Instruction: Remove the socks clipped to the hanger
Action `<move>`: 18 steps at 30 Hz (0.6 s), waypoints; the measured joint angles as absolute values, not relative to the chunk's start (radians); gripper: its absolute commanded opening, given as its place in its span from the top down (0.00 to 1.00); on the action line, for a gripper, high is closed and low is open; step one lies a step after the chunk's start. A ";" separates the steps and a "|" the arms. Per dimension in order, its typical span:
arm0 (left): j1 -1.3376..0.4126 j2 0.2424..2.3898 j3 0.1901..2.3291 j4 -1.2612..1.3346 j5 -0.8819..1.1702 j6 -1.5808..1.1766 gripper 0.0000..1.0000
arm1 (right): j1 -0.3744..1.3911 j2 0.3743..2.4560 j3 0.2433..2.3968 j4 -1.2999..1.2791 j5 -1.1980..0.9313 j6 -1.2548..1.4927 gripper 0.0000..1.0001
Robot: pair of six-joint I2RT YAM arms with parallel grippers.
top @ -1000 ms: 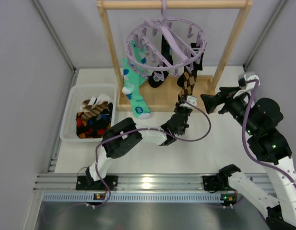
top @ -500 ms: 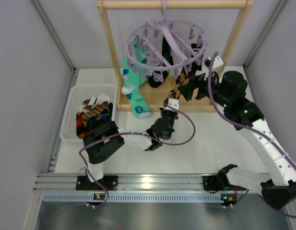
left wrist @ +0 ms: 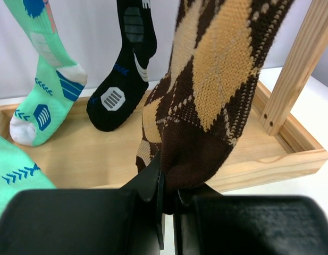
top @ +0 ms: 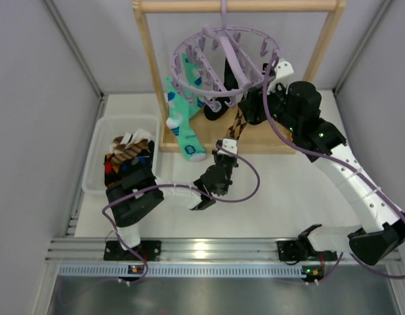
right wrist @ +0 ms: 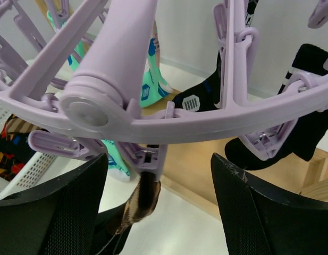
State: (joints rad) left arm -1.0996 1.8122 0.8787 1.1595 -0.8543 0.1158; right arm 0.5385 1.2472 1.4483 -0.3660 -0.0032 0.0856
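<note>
The lilac ring hanger [top: 225, 56] hangs by its hook from the wooden frame. A brown and tan diamond sock [top: 236, 126] hangs from one of its pegs [right wrist: 148, 159]. My left gripper [left wrist: 168, 204] is shut on the toe of that sock [left wrist: 206, 122] and holds it taut, low and towards the front. My right gripper [right wrist: 158, 196] is open, just under the ring, with its fingers on either side of that peg. Mint-green socks [top: 179, 121] and black socks [top: 218, 98] still hang clipped; they also show in the left wrist view, mint-green [left wrist: 47, 85] and black [left wrist: 124, 69].
A white bin [top: 100, 164] at the left holds red-orange-black patterned socks [top: 127, 161]. The wooden frame has two posts [top: 149, 65] and a tray base [top: 274, 141] under the hanger. Grey walls stand close on both sides.
My right arm has swung left and up from the right side to the hanger's rim. My left gripper has pulled the brown sock towards the front left.
</note>
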 measured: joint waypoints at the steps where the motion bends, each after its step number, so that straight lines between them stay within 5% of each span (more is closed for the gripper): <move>1: -1.100 1.812 0.873 1.159 -0.854 0.110 1.00 | 0.543 1.254 1.448 -0.365 0.001 0.086 0.26; 18: -1.114 1.787 0.846 1.159 -0.846 0.102 1.00 | 0.655 1.293 1.427 -0.200 0.130 0.067 0.35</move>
State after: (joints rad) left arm -1.1137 1.7870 0.8459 1.1595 -0.8455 0.1017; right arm 0.6548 1.2934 1.4265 -0.2005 0.1299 0.0669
